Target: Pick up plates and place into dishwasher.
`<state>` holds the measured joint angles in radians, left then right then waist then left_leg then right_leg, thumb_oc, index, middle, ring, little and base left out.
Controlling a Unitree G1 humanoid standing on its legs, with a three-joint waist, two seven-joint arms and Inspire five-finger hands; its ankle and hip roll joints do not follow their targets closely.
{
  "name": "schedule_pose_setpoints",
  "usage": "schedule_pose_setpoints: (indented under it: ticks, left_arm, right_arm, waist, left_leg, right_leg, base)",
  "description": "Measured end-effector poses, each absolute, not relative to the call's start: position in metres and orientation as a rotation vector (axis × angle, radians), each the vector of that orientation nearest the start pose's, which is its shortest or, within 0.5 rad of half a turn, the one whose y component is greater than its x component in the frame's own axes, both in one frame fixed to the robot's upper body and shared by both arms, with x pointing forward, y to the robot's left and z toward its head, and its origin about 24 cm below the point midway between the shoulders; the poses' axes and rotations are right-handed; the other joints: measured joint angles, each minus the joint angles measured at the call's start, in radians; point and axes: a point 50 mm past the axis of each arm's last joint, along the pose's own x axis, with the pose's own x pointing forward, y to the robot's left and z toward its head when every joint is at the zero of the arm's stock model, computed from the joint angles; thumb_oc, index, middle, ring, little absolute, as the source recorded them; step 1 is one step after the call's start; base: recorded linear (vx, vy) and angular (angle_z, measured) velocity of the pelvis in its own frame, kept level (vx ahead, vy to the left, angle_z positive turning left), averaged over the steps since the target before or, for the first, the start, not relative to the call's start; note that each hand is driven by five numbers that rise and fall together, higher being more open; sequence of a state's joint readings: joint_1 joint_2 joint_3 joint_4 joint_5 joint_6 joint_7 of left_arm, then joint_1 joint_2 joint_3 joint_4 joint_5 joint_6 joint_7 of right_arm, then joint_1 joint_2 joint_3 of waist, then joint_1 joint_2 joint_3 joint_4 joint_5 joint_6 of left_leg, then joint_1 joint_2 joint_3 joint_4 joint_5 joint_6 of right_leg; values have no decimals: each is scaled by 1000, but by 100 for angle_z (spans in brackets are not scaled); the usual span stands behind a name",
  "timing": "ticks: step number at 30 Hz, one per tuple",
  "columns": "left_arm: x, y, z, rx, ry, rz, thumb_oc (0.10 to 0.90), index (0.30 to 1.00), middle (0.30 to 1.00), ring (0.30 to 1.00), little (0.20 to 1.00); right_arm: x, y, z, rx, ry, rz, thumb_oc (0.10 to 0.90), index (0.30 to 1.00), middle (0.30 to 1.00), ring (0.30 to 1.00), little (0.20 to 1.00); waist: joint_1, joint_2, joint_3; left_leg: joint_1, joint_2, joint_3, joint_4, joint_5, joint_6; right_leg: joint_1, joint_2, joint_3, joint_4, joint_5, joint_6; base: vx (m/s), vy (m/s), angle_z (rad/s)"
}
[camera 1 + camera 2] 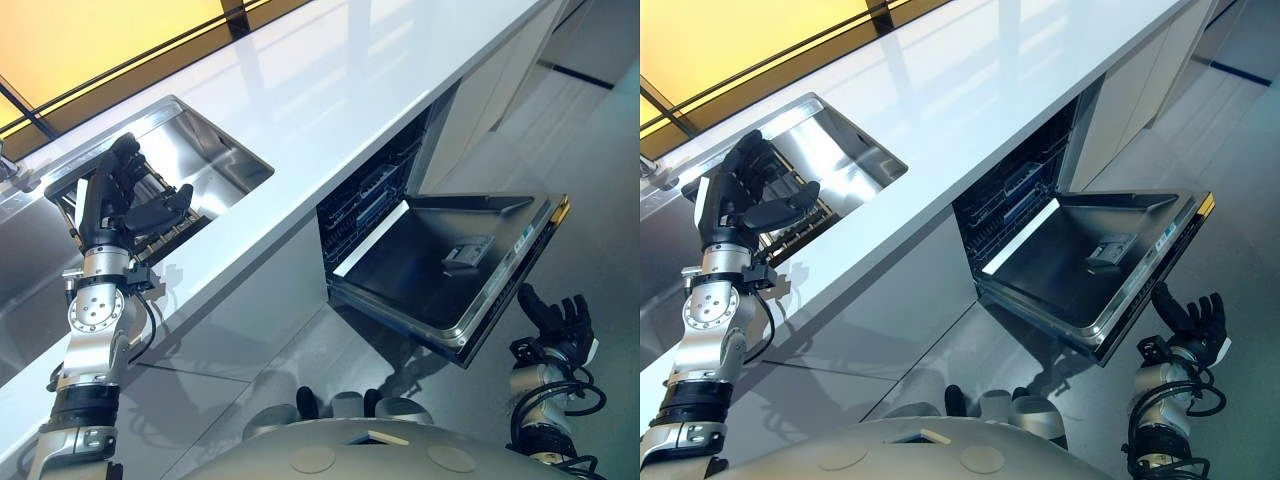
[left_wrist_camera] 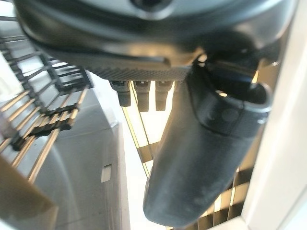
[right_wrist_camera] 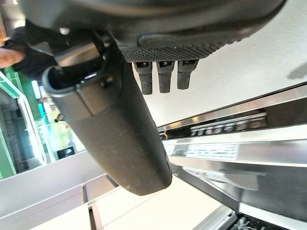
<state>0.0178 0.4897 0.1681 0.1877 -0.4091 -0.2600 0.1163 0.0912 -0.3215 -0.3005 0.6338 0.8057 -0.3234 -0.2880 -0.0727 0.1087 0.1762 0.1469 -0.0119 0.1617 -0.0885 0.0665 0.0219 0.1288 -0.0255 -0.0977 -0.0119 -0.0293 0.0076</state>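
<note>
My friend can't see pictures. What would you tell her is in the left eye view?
The robot's left hand hovers over a wire rack in the steel sink, holding nothing. Right of the white countertop, the dishwasher door hangs open, with the right hand open beside its edge.

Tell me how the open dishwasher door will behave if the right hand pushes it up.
The door hangs open below the counter, so it would probably swing up rather than slide. Its shiny steel liner looks stiff and likely slippery. The right hand, fingers straight, sits beside its outer edge.
</note>
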Motion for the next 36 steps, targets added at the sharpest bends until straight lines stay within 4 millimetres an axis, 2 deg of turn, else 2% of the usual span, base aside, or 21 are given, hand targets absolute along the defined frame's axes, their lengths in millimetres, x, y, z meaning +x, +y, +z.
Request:
schedule_pose_setpoints:
  ticks: [2, 5, 6, 12, 14, 17, 22, 28, 31, 36]
  left_arm:
    - [241, 296, 66, 32, -164, 365, 800, 900, 900, 900, 900]
    - [251, 295, 79, -6, -247, 404, 800, 900, 900, 900, 900]
    - [258, 294, 90, -36, -298, 418, 800, 900, 900, 900, 900]
    - [276, 293, 126, -56, -439, 407, 800, 900, 900, 900, 900]
    - [278, 296, 135, -56, -469, 406, 800, 900, 900, 900, 900]
    - [282, 295, 145, -70, -502, 401, 800, 900, 900, 900, 900]
    - [287, 291, 155, -111, -541, 394, 800, 900, 900, 900, 900]
    - [286, 291, 156, -111, -548, 397, 800, 900, 900, 900, 900]
    - [281, 295, 157, -113, -583, 418, 800, 900, 900, 900, 900]
    - [270, 305, 148, -112, -578, 477, 800, 900, 900, 900, 900]
  right_arm:
    - [158, -348, -45, 400, 201, -1002, 800, 900, 900, 900, 900]
    - [177, -358, -27, 420, 127, -976, 800, 900, 900, 900, 900]
    - [188, -359, -20, 465, 84, -948, 800, 900, 900, 900, 900]
    - [233, -350, 4, 589, -29, -717, 800, 900, 900, 900, 900]
    - [233, -355, 6, 575, -29, -682, 800, 900, 900, 900, 900]
    - [241, -355, 15, 557, -52, -584, 800, 900, 900, 900, 900]
    - [249, -350, 20, 576, -62, -532, 800, 900, 900, 900, 900]
    - [251, -352, 21, 725, -65, -470, 800, 900, 900, 900, 900]
    - [245, -355, 25, 760, -76, -363, 800, 900, 900, 900, 900]
    - [247, -338, 41, 759, -93, -182, 800, 900, 900, 900, 900]
  waist:
    - [-1, 36, 24]
    - [4, 60, 91]
    - [12, 59, 126]
    - [25, 56, 238]
    - [23, 55, 254]
    - [21, 58, 269]
    - [15, 56, 283]
    - [16, 55, 288]
    - [15, 57, 319]
    - [15, 55, 329]
  left_leg:
    - [-36, -5, -6, 4, 8, 1]
    - [-140, -15, -7, 75, 3, -3]
    - [-186, -22, -6, 111, 4, -2]
    - [-333, -24, -7, 267, -26, -20]
    - [-375, -22, -18, 325, -42, -33]
    - [-423, -20, -46, 400, -73, -50]
    - [-472, -17, -75, 482, -99, -64]
    - [-485, -11, -74, 506, -105, -56]
    - [-469, -7, -72, 504, -105, -58]
    - [-451, 1, -88, 503, -127, -81]
  right_leg:
    - [-68, -9, -6, 74, -27, 3]
    - [-216, -42, -26, 238, -79, -3]
    - [-288, -55, -26, 322, -101, -15]
    - [-461, -91, -25, 543, -185, -57]
    - [-497, -90, -27, 592, -203, -73]
    - [-533, -84, -26, 645, -223, -93]
    - [-566, -78, -28, 694, -235, -110]
    - [-570, -82, -36, 703, -234, -109]
    - [-557, -80, -39, 701, -233, -110]
    - [-533, -67, -54, 675, -226, -120]
  base:
    - [-126, -20, 5]
    - [-159, -74, -1]
    - [-131, -85, 1]
    - [-59, -48, 4]
    - [-8, -6, 4]
    - [-1, 5, -1]
    - [-6, 33, 0]
    - [18, 85, -2]
    - [0, 92, -8]
    - [19, 120, -19]
